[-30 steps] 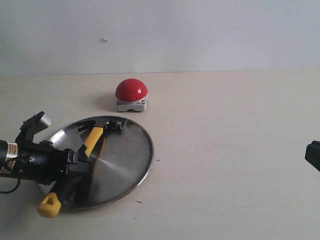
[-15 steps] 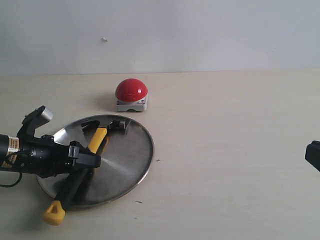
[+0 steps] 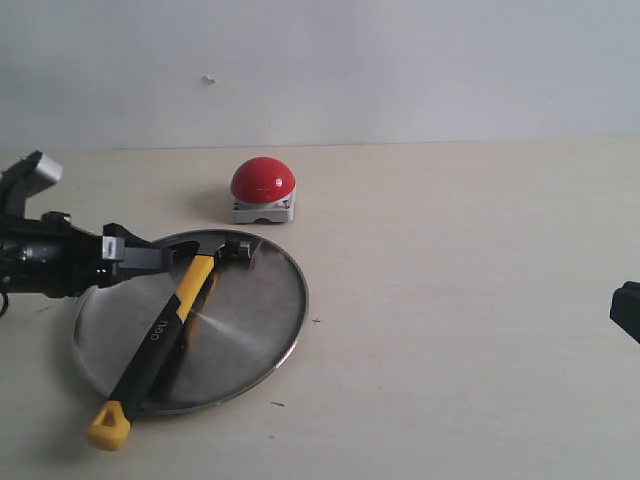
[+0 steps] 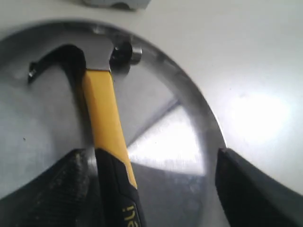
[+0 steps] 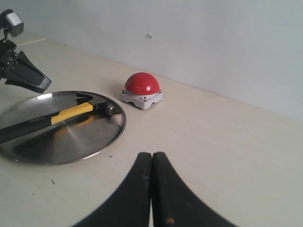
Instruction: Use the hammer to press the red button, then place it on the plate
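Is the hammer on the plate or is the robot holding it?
On the plate. The hammer lies across it, yellow end past the rim; the open left gripper holds nothing.

Yellow-and-black hammer (image 3: 165,335), silver plate (image 3: 260,330), glossy red button (image 3: 263,180) on grey-white base.

In the exterior view the plate (image 3: 250,320) lies on the table (image 3: 450,300) at lower left. The hammer (image 3: 160,328) rests diagonally across it, head at the upper rim, handle end overhanging the lower-left rim. The red button (image 3: 263,185) sits above the plate, apart from it. The left gripper (image 3: 150,258) hangs by the upper-left rim, possibly clear of it.
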You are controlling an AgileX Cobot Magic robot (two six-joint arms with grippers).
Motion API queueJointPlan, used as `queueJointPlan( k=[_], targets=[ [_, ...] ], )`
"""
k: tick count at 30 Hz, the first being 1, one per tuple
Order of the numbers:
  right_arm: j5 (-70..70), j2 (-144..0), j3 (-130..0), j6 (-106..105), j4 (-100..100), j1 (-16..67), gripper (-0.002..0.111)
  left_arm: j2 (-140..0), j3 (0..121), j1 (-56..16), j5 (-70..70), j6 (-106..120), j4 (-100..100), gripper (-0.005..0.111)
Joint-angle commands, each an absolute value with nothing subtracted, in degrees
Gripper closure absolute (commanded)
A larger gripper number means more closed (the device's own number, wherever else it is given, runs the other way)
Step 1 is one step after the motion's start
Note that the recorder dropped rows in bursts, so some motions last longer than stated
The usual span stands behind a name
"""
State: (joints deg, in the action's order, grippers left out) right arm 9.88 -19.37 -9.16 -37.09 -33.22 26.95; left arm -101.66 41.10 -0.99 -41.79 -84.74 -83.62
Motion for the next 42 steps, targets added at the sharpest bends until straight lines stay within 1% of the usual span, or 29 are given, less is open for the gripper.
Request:
queueJointPlan(
  k=[1,2,3,4,6,8,10,11,12,16,18,22,27,34,42],
  targets=[
    [9.75,-19.14,-8.91,-37.62,-33.11,26.88,0.108,-96.43,41.43,1.94,-41.67,-84.67,-85.0,0.069],
    [9.75,-19.14,-8.91,-37.62,-33.11,26.88,0.108,-95.72,41.43,2.26,-41.67,-85.28,-84.88,0.081],
    [9.75,-19.14,-8.91,-37.62,-33.11,26.88,0.108,-94.74,41.43,2.35,-41.78,-86.1,-85.51,0.103],
    [9.75,-19.14,-8.91,-37.62,-33.11,26.88,0.108,-94.15,41.28,2.35,-42.05,-85.75,-85.85,0.106],
    [9.75,-19.14,-8.91,-37.62,-33.11,26.88,0.108,-91.22,39.17,2.35,-41.46,-83.39,-83.07,0.107],
    [9.75,-19.14,-8.91,-37.62,-33.11,26.88,0.108,-85.7,34.4,2.21,-36.43,-76.53,-74.05,0.107],
    [9.75,-19.14,-8.91,-37.62,-33.11,26.88,0.108,-76.2,26.93,2.12,-29.33,-60.89,-55.11,0.107],
    [9.75,-19.14,-8.91,-37.62,-33.11,26.88,0.108,-73.2,24.66,2.12,-29.2,-55.65,-47.99,0.107],
    [9.75,-19.14,-8.91,-37.62,-33.11,26.88,0.108,-67.34,20.87,2.12,-29.44,-48.53,-40.42,0.107],
    [9.75,-19.14,-8.91,-37.62,-33.11,26.88,0.108,-47.58,11.85,2.12,-27.93,-40.0,-29.63,0.107],
    [9.75,-19.14,-8.91,-37.62,-33.11,26.88,0.108,-37.57,9.92,2.12,-23.59,-39.2,-28.84,0.107],
    [9.75,-19.14,-8.91,-37.62,-33.11,26.88,0.108,-27.57,7.99,2.12,-17.78,-39.2,-28.84,0.107],
    [9.75,-19.14,-8.91,-37.62,-33.11,26.88,0.108,-17.22,4.34,2.12,-16.47,-39.2,-28.84,0.107],
    [9.75,-19.14,-8.91,-37.62,-33.11,26.88,0.108,-9.96,2.67,2.12,-13.01,-40.54,-29.06,0.107],
    [9.75,-19.14,-8.91,-37.62,-33.11,26.88,0.108,-9.5,2.67,2.12,-12.31,-41.06,-29.06,0.107]
  ],
)
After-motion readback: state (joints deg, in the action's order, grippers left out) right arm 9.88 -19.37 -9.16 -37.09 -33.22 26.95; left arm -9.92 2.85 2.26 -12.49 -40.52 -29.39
